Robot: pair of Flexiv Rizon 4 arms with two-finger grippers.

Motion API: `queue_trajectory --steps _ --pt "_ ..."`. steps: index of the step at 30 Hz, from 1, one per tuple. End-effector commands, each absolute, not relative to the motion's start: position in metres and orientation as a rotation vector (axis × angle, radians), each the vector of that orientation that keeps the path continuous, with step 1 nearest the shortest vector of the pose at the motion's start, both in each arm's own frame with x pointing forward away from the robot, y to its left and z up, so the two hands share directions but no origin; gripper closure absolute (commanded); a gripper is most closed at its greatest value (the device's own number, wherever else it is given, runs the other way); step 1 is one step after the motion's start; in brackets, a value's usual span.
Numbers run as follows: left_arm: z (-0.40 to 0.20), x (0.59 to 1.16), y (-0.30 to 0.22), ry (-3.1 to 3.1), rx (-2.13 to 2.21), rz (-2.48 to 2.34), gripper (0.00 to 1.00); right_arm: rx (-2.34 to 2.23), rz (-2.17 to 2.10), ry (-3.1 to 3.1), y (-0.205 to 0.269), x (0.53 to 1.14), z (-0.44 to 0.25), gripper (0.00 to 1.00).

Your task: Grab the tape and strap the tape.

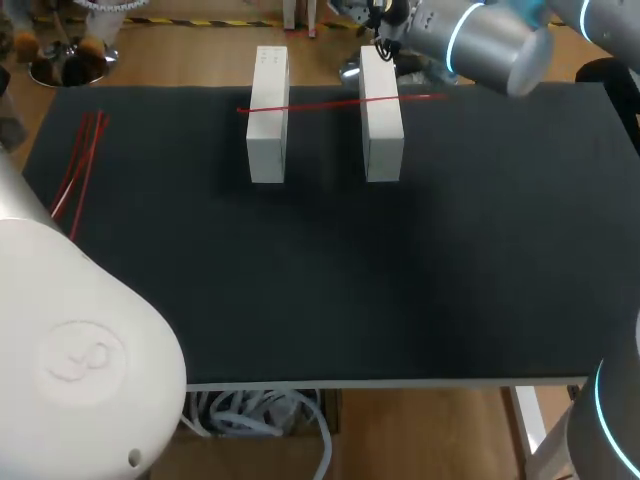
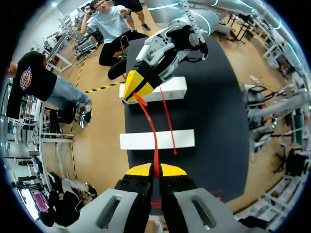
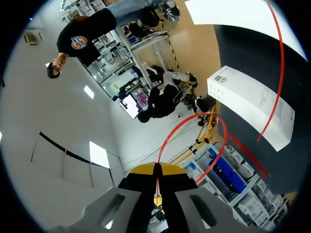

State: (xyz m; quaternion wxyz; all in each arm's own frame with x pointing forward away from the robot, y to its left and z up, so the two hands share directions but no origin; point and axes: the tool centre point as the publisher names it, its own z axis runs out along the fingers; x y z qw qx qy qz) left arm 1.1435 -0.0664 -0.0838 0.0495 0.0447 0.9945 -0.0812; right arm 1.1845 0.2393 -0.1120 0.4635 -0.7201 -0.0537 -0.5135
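Note:
Two white blocks (image 1: 267, 120) (image 1: 381, 125) stand side by side at the back of the black table mat (image 1: 330, 280). One red tape (image 1: 330, 102) lies across both blocks. In the left wrist view my left gripper (image 2: 155, 170) is shut on the end of a second red tape (image 2: 151, 131), which arcs up over the near block (image 2: 141, 141) to my right gripper (image 2: 130, 94). The right gripper (image 3: 156, 170) is shut on that tape's other end, which loops (image 3: 214, 126) out from its fingers. In the head view the right gripper (image 1: 380, 48) sits at the far end of the right block, and the left gripper is hidden.
Several spare red tapes (image 1: 80, 165) lie on the mat near its left edge, also visible past the blocks in the right wrist view (image 3: 248, 155). My left arm's white body (image 1: 70, 350) fills the head view's lower left corner.

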Motion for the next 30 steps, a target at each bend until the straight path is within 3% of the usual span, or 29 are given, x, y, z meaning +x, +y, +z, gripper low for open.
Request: queue_trajectory --steps 1,30 --pt "-0.0831 1.1431 -0.0666 3.031 0.136 -0.244 1.00 -1.771 -1.270 -0.165 0.2421 1.1875 -0.1099 1.00" --pt "-0.0831 1.1431 -0.0666 3.031 0.136 -0.244 1.00 -1.751 -1.262 -0.133 0.2439 1.1898 -0.1065 1.00"
